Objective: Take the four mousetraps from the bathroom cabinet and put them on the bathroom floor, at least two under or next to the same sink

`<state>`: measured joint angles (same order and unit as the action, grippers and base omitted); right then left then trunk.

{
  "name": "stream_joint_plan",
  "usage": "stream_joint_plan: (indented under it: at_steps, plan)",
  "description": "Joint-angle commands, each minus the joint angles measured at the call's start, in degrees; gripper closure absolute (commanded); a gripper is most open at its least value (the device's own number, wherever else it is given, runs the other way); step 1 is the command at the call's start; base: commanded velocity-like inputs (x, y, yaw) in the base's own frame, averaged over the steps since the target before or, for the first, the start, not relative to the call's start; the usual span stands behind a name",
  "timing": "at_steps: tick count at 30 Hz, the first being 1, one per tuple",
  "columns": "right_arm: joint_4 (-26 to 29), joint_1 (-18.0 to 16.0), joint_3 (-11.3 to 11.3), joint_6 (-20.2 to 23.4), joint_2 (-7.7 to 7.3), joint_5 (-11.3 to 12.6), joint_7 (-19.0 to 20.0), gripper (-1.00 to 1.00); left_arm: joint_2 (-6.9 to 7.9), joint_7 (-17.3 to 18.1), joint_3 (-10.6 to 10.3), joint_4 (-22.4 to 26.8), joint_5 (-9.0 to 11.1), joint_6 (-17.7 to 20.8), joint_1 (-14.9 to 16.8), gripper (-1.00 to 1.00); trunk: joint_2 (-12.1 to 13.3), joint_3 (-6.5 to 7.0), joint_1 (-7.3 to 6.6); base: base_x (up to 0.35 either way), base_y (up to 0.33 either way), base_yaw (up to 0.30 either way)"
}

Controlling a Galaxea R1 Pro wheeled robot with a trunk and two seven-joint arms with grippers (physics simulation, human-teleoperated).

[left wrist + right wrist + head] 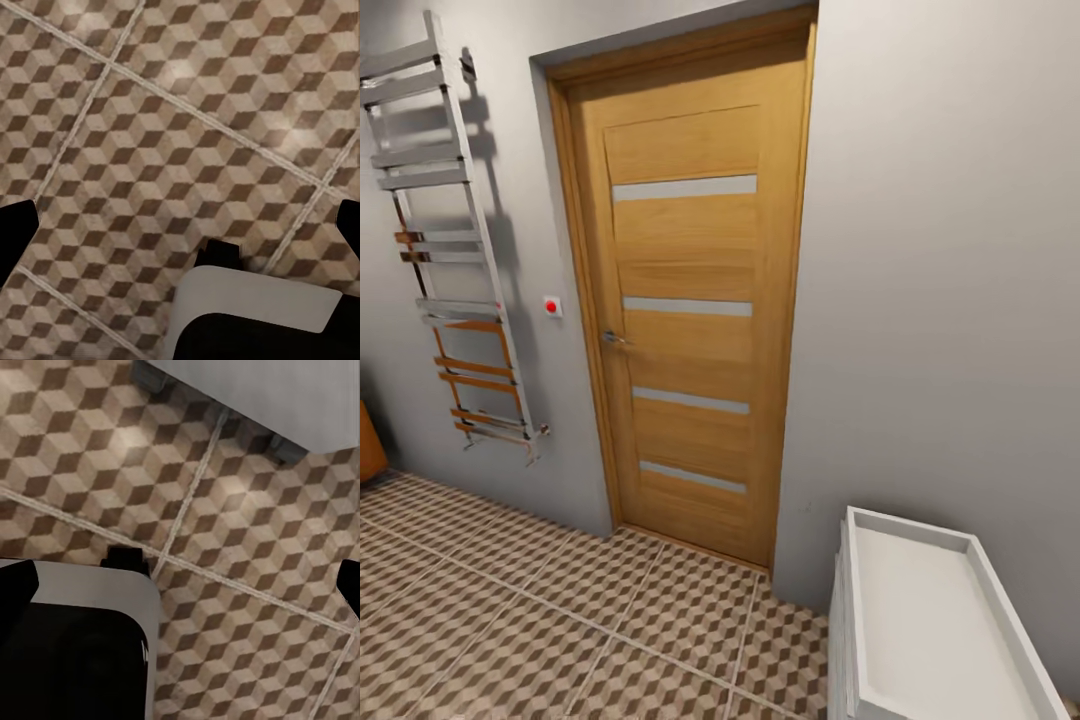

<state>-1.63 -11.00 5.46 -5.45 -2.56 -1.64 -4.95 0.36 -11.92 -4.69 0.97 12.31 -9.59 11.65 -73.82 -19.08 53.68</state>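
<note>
Grey walls, wooden door ahead, chrome towel rail beside it. Bathroom floor patterned tile. I judge we're in transit, arms hanging low over the tiles. White tray-topped unit near right, nothing in it. Orange sliver far left, maybe the cabinet. Both claws' jaws look apart, nothing held.

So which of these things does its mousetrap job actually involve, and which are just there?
Part of the job:
- bathroom floor, cube-patterned tiles
- cabinet, orange-brown edge at far left

Just there:
- wooden door
- towel radiator
- red wall button
- white tray-topped unit at lower right
</note>
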Motion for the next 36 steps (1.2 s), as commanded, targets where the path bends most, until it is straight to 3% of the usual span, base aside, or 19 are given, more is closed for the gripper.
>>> stream_joint_plan:
  at_steps: [1,36]
  plan:
    - [-0.18,-0.07,0.42,-0.26,0.02,-0.18,-0.24,-1.00,-0.01,-0.12,-0.49,-0.03,0.53,-0.17,0.04,-1.00,-0.04,-0.07,0.00,0.000,0.000,0.300]
    - [-0.18,-0.07,0.43,-0.26,0.10,-0.18,-0.24,-1.00,-0.01,-0.12,-0.47,-0.05,0.53,-0.17,0.04,-1.00,-0.04,-0.07,0.00,0.000,0.000,0.300]
